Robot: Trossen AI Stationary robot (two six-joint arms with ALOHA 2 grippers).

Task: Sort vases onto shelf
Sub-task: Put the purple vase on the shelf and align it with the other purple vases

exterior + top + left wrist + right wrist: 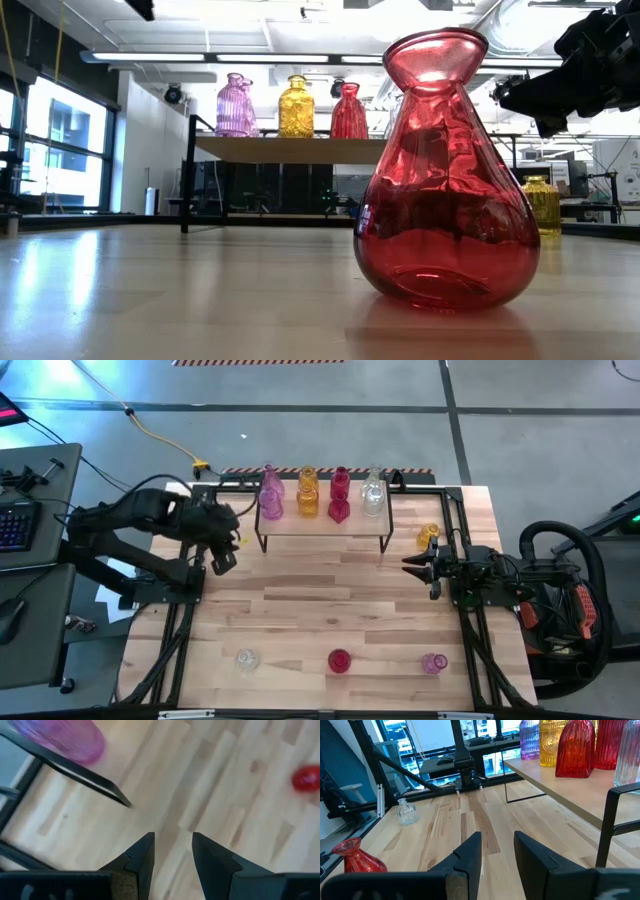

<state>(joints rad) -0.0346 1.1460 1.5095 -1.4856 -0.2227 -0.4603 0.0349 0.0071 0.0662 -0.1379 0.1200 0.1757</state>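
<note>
A red vase point(447, 170) stands closest to the low camera, upright on the table's near strip, between a clear vase point(246, 659) on its left and a pink vase point(434, 662) on its right; all three are well apart, with bare wood between them.

The left gripper point(222, 557) hangs off the shelf's left end, its fingers point(142, 857) parted with a narrow gap and holding nothing. Ahead of the fingertips lies open tabletop; the shelf's black wire leg point(85, 777) crosses just beyond them, with a pink vase point(65, 737) past it.

The shelf point(322, 520) stands at the table's far edge, carrying pink, amber, red and clear vases in a tight row, with little free top showing except along its front edge.

The right gripper point(415, 568) hovers off the shelf's right end, fingers point(467, 855) slightly apart and empty. The shelf edge runs beside its fingertips, and wide clear boards stretch ahead of them. An amber vase point(428, 537) stands on the table just behind this gripper, near the table's right edge.
</note>
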